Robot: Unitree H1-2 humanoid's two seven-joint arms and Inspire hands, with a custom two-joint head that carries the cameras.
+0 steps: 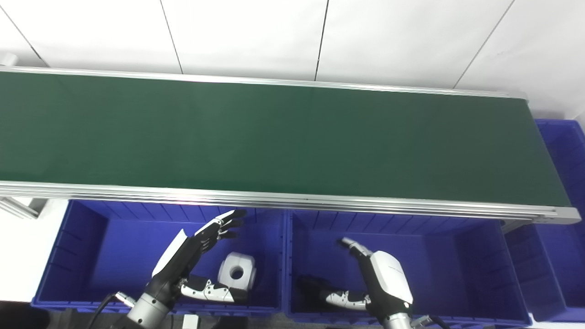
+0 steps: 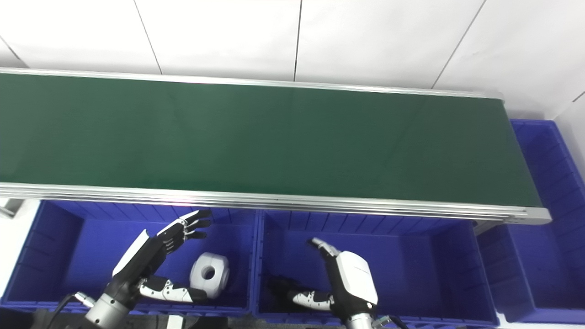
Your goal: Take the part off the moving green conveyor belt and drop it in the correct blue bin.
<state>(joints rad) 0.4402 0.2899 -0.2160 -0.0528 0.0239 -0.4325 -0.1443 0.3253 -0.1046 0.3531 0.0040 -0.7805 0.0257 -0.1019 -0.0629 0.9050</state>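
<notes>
A white rounded part with a hole (image 1: 236, 270) lies in the left blue bin (image 1: 82, 246). My left hand (image 1: 196, 256) is open above that bin, fingers stretched up toward the belt, thumb next to the part; it holds nothing. My right hand (image 1: 365, 278) is open over the middle blue bin (image 1: 457, 256), fingers apart and empty. The green conveyor belt (image 1: 274, 132) runs across the view with no part on it.
A third blue bin (image 1: 564, 183) stands at the belt's right end. The belt's aluminium front rail (image 1: 292, 201) overhangs the far edge of the two front bins. A white tiled wall is behind the belt.
</notes>
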